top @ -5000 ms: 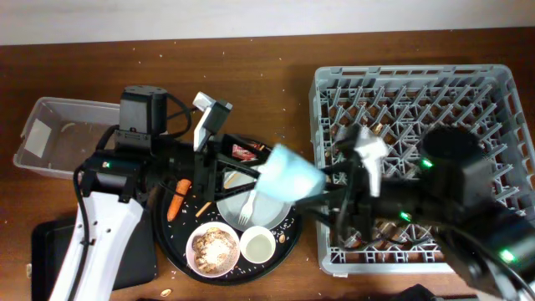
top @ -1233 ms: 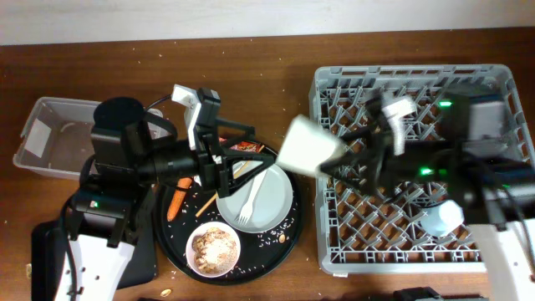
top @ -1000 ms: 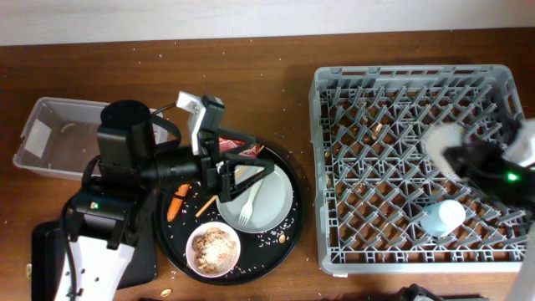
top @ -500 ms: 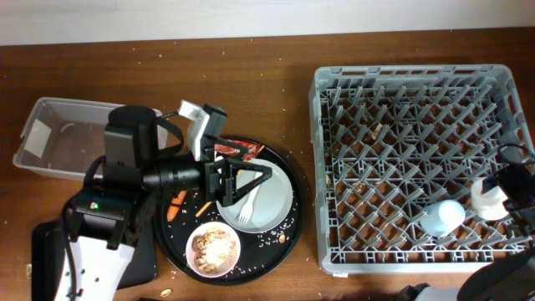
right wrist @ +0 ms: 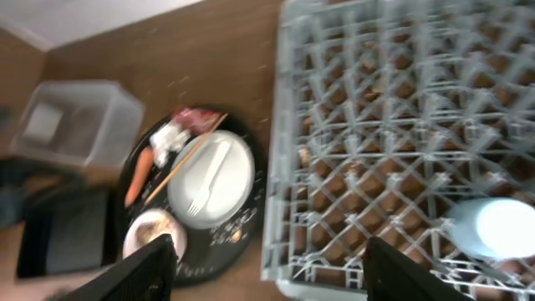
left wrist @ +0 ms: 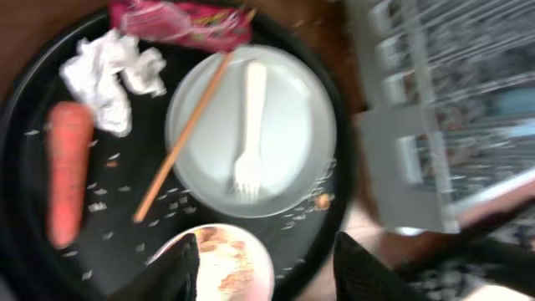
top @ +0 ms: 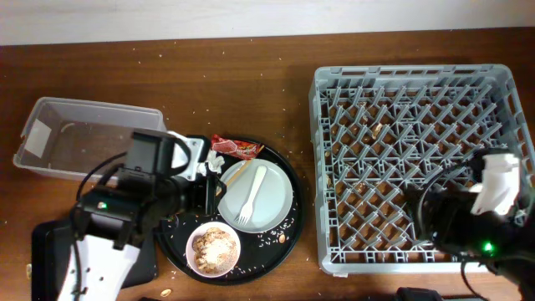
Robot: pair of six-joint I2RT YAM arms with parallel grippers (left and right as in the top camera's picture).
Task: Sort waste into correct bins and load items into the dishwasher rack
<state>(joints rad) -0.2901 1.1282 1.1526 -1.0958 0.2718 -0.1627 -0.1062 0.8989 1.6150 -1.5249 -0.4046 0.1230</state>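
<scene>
The round pale plate (left wrist: 251,142) lies on the round black tray (top: 288,226), with the white fork (left wrist: 248,134) on it and a wooden chopstick (left wrist: 188,134) across its edge. The red wrapper (left wrist: 180,18), white tissue (left wrist: 109,71) and orange carrot (left wrist: 67,171) lie on the tray beside it. A white bowl of beige scraps (left wrist: 221,263) sits at the front. My left gripper (left wrist: 272,272) is open and empty above that bowl. My right gripper (right wrist: 280,272) is open and empty over the grey rack (right wrist: 376,100). A light blue cup (right wrist: 497,226) stands in the rack.
The clear tub (top: 79,138) stands at the far left, and the flat black tray (top: 50,251) lies in front of it, partly under my left arm. My right arm (top: 468,226) covers the rack's front right corner. Crumbs dot the brown table.
My right arm carried a white cup over the rack, left it beside the blue cup and now covers that corner. My left arm has pulled back left and down over the tray.
</scene>
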